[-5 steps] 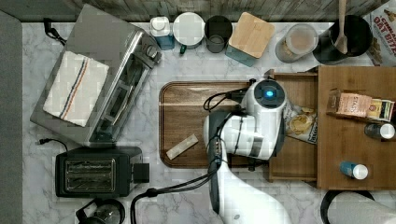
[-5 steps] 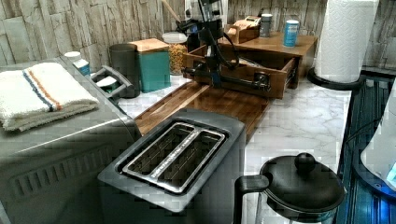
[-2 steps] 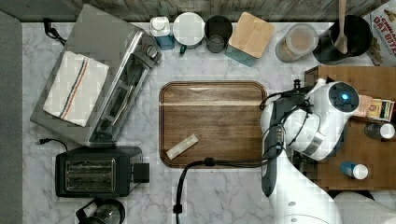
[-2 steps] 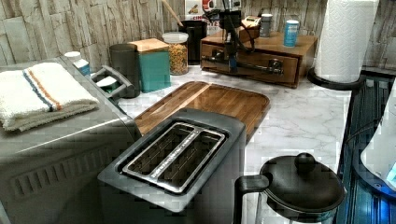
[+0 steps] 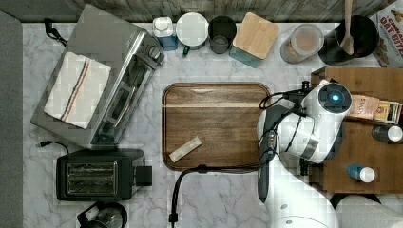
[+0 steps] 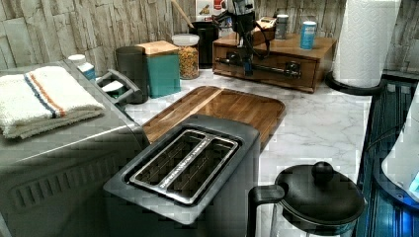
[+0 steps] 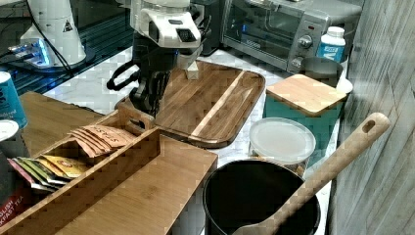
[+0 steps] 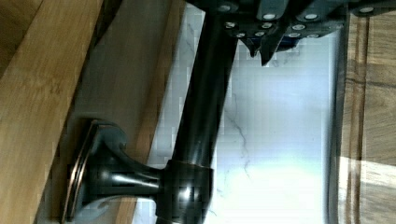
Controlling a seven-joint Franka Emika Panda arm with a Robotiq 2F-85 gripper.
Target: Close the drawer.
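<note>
Find the white arm (image 5: 304, 137) coming up from the top view's bottom edge, elbow bent, wrist stacked over the front edge of the wooden cabinet (image 5: 366, 156) on the top view's right. In the right view, see it pointing straight down, between the cabinet and the dark wooden tray (image 7: 205, 103). Look to the left view for the drawer (image 6: 267, 74): pushed fully home, front flush with the cabinet face, standing well back from the tray across a strip of marble counter (image 6: 316, 108). Along that front, note the dark bar handle (image 6: 276, 69), carried on a round-based post in the wrist view. Locate the gripper (image 6: 245, 64) hanging upright at about the handle's middle; cannot tell whether the claw is clamped on the bar or merely beside it.

Compare with a second ago: then pulled far out over the tray's edge, with the wrist above the tray's right side in the top view; now tucked away, leaving the whole tray uncovered. Compare with 0.4 s ago: already nearly in, with little further travel since. Note the wrist, carried toward the top view's right along with the drawer. Same spots as before for the cabinet top's bottles (image 5: 359, 173) and the small packet (image 5: 185, 149) on the tray.
</note>
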